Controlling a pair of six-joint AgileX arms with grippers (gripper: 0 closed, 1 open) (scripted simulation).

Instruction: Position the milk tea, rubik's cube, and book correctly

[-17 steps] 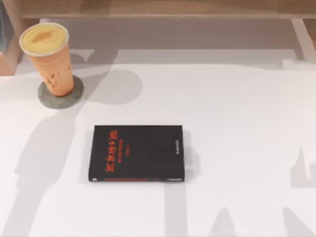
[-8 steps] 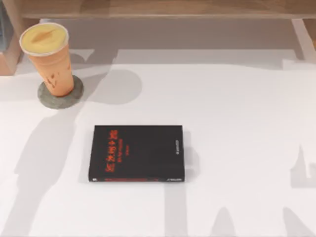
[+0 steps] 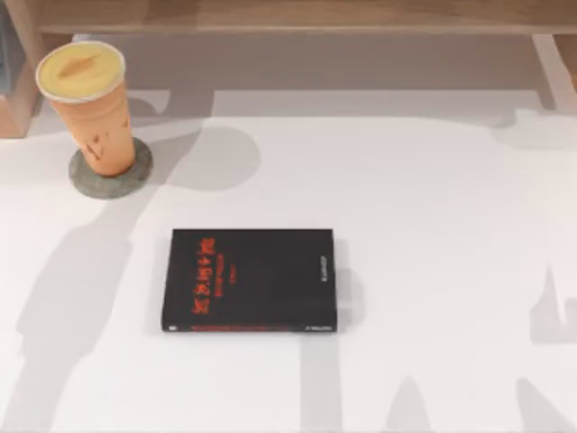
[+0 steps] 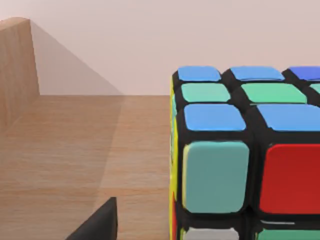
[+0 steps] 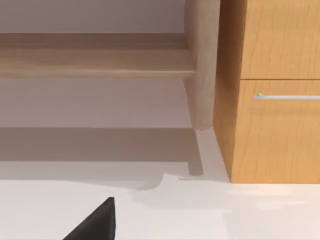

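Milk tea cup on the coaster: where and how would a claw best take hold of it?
Grip the milk tea around its mid-body, coming in level from the open table side on its right. It stands upright on the coaster, tapers downward, and has a wide top, so a side pinch below the rim likely suits.

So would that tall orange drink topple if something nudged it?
Probably yes: the milk tea is tall, wider at its top than at its foot, and stands on a small round coaster. A push up high would likely tip it; down low, it may slide.

shadow (image 3: pixel 532 131) top-right of table spread inward | objs unmoved vs 1s ago
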